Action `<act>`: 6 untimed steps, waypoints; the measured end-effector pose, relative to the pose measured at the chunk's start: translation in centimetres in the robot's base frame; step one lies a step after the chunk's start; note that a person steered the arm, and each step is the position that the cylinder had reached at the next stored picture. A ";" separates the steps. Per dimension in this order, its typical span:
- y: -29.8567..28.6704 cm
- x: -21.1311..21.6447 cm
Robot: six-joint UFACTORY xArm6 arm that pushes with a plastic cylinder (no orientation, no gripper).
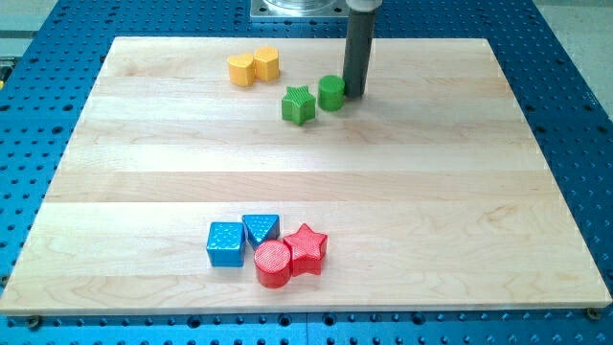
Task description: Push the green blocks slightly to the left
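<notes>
Handless rig: my tip (355,95) rests on the wooden surface (421,192), touching or just beside the right side of the green cylinder (331,93). Green star (299,104) sits just left of that cylinder, near the view's top, holding nothing between.

Wooden board (460,192), 8 coloured blocks

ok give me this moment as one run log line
task: push greens left | my tip: at right side of green cylinder | green star: just left of cylinder | others: not near tip
</notes>
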State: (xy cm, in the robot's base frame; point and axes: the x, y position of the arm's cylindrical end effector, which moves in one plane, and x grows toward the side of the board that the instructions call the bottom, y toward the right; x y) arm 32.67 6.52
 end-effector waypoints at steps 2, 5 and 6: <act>-2.3 0.1; 1.5 7.1; -2.9 5.9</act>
